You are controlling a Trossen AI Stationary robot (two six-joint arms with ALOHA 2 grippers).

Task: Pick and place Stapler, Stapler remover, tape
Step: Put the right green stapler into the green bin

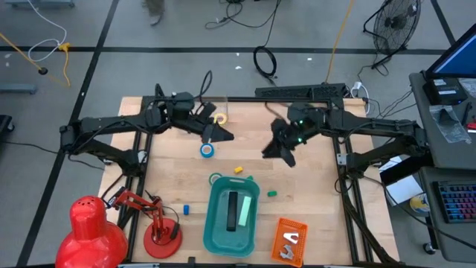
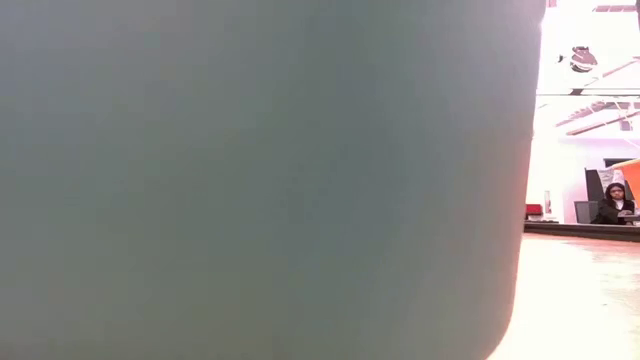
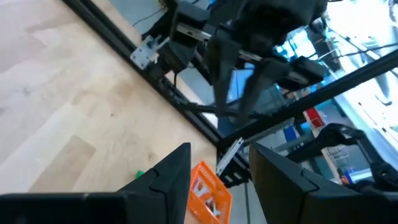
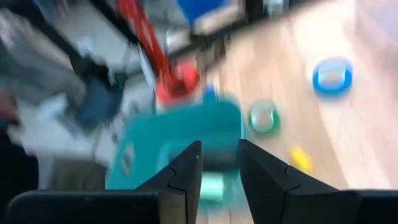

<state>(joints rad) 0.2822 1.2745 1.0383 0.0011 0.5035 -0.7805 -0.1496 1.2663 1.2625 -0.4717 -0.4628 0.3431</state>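
Tabletop (image 1: 312,201): teal bin (image 1: 231,217) at 6 o'clock holding stapler (image 1: 233,211). Blue tape (image 1: 207,150) centre-left, green tape (image 1: 215,179) beside bin's rim. Left hand (image 1: 221,135) and right hand (image 1: 279,152) hover, both slightly parted, empty.

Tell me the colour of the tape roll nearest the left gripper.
Blue tape roll, clearest in the high view.

Grey floor (image 1: 149,33), standing fan (image 1: 392,26), seated person (image 2: 613,200)

Stapler (image 1: 232,211) lies in the teal bin (image 1: 212,229); blue tape (image 1: 207,150), green tape (image 1: 215,179) and yellow tape (image 1: 221,117) sit on the table.
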